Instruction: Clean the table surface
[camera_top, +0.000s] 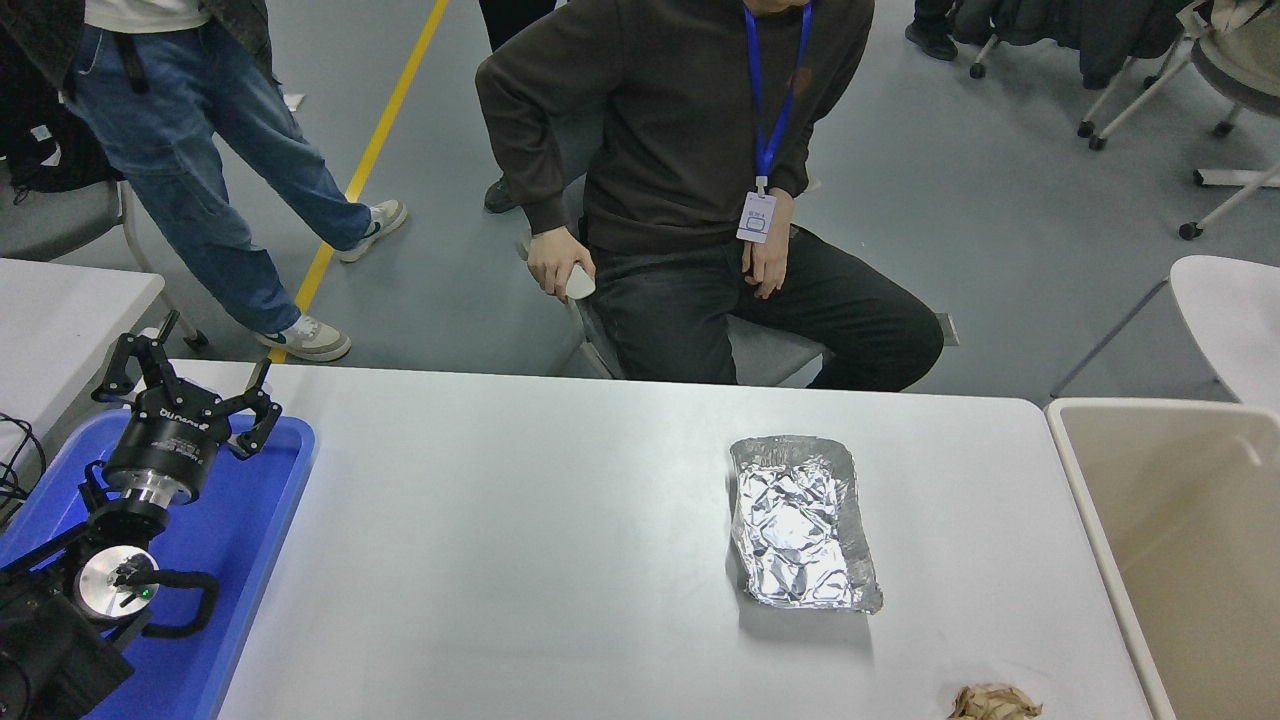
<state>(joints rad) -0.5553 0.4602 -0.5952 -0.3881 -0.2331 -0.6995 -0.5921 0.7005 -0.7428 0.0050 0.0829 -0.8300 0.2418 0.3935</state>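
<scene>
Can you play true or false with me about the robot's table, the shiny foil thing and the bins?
1. The foil tray lies on the table surface. True.
2. The left gripper holds the foil tray. False: it is open, above the blue tray.
3. A crumpled brown paper ball sits near the table's front edge. True.
4. The beige bin stands at the table's left. False: at its right.

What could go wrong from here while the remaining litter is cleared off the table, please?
The foil tray is thin and crumpled, so a pinch may crush it or let it slip. The crumpled brown paper lies at the table surface's near edge and could be nudged off. A seated person is close behind the far edge, within range of a long reach.
</scene>
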